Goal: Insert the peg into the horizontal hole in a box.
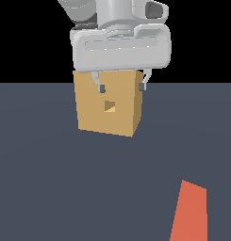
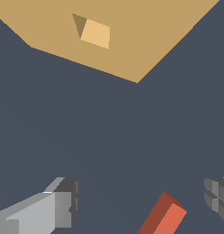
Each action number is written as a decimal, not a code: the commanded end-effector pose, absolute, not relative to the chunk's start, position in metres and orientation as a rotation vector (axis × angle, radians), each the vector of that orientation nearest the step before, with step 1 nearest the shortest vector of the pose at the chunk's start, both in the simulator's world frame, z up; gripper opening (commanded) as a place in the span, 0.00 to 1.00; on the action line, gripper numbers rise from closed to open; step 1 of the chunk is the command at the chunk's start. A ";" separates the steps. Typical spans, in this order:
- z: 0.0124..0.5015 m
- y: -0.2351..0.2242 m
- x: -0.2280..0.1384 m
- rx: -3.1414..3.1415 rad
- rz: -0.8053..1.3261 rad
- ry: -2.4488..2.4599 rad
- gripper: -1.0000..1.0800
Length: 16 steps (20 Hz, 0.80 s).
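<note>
Above the dark grey surface (image 1: 51, 188) my pincer (image 1: 122, 87) hangs with its two grey fingers spread wide and nothing between them. In the wrist view the fingers (image 2: 63, 201) stand far apart, and the orange-red end of the peg (image 2: 164, 215) shows in the gap but touches neither of them.

Directly behind the pincer in the exterior view sits the box (image 1: 107, 103), a plain tan cube with flat, matte faces and sharp edges. At the middle of its front face is the hole (image 1: 110, 106), a small square opening, shaded inside.

From the box, the peg (image 1: 190, 214) lies well apart at about five o'clock in the exterior view, flat on the surface, running out of the picture. Only its orange-red part shows: a straight, square-section bar with smooth sides. Any paler part is out of sight.

I judge the task barely begun. The peg is not yet picked up, let alone lined up with the hole. Everything is left: getting down to the peg, closing on it, lifting it, levelling it and pushing it in.
</note>
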<state>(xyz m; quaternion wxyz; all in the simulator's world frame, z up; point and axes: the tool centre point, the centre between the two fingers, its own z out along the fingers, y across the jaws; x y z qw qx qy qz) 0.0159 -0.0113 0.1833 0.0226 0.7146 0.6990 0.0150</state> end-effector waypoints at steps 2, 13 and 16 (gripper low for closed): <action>0.183 -0.012 0.016 2.214 0.046 2.164 0.96; 0.160 -0.065 0.034 2.344 0.036 2.034 0.96; 0.146 -0.097 0.041 2.416 0.030 1.956 0.96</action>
